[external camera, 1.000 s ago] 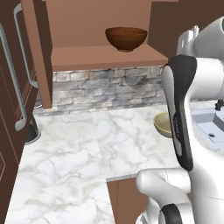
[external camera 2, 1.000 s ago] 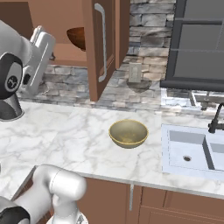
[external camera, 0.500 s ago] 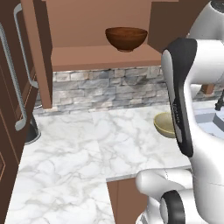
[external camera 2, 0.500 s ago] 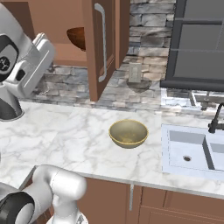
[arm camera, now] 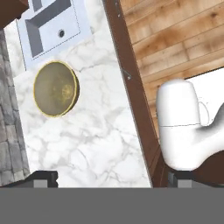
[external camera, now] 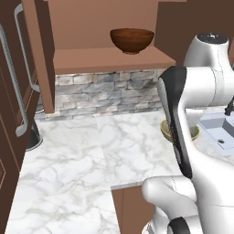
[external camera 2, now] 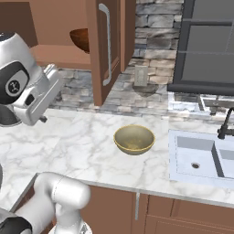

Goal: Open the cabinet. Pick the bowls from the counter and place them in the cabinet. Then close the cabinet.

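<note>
The cabinet (external camera: 105, 59) stands open above the counter (external camera: 82, 160), its right-hand door (external camera 2: 106, 45) swung outward with the long silver bar handle (external camera 2: 107, 43) facing the room. The dark reddish-brown wooden bowl (external camera: 131, 40) rests upright on the cabinet shelf, near the shelf's front edge. The pale beige bowl (external camera 2: 134, 139) sits upright on the marble counter, just beside the sink (external camera 2: 203, 157) and well apart from the cabinet; in the left base view it is partly hidden behind the robot's forearm. In the hand view this bowl (arm camera: 56, 88) lies on the marble between the sink basin (arm camera: 52, 26) and the gripper (arm camera: 111, 178), apart from both fingertips (arm camera: 41, 177).

The gripper's jaws stand spread wide and released, holding nothing. A stone-tile backsplash (external camera 2: 151, 59) runs behind the counter, bearing a wall outlet (external camera 2: 140, 76). A black-framed unit with grey panes (external camera 2: 205, 43) hangs above the sink, and a dark faucet (external camera 2: 225, 125) rises at the sink's rear edge. At the left, a darker tall door (external camera: 11, 105) with a curved handle borders the counter, with a dark round object (external camera: 33, 136) at its foot.
</note>
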Controlling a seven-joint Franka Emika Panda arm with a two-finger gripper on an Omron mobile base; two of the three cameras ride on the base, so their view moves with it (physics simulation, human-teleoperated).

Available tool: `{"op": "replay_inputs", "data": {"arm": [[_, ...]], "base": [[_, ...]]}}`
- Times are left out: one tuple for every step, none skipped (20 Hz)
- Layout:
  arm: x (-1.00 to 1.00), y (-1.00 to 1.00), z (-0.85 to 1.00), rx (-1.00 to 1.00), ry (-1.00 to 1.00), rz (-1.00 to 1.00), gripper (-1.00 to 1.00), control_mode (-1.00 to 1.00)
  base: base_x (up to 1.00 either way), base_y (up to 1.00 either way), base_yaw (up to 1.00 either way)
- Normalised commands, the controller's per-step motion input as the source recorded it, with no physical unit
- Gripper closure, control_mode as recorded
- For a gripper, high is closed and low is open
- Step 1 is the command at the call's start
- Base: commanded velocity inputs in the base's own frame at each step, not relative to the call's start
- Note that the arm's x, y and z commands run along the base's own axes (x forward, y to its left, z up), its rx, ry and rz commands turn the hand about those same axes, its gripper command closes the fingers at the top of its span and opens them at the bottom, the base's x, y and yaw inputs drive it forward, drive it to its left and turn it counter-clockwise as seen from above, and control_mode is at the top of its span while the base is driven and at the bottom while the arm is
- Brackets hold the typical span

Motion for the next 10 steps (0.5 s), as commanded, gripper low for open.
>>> {"op": "replay_inputs", "data": {"arm": [[0.0,0.0,-0.89,-0.11,0.0,0.0,-1.0,-1.0],[0.0,0.0,-0.85,-0.12,0.0,0.0,-1.0,-1.0],[0.0,0.0,-0.67,-0.12,-0.01,0.01,-1.0,-1.0],[0.0,-0.04,-0.42,-0.06,-0.04,0.01,-1.0,-1.0],[0.0,0.0,-0.34,-0.05,-0.02,0.01,-1.0,-1.0],[0.0,0.0,-0.24,-0.03,0.0,0.0,-1.0,-1.0],[0.0,0.0,-0.24,-0.04,0.0,0.0,-1.0,-1.0],[0.0,-0.08,-0.23,-0.04,0.11,0.0,-1.0,-1.0],[0.0,-0.01,-0.27,-0.07,0.17,0.0,-1.0,-1.0],[0.0,0.0,-0.31,-0.1,0.18,-0.05,-1.0,-1.0]], "base": [[0.0,0.0,0.0],[0.0,0.0,0.0],[0.0,0.0,0.0],[0.0,0.0,0.0],[0.0,0.0,0.0],[0.0,0.0,0.0],[0.0,0.0,0.0],[0.0,0.0,0.0],[0.0,0.0,0.0],[0.0,0.0,0.0]]}}
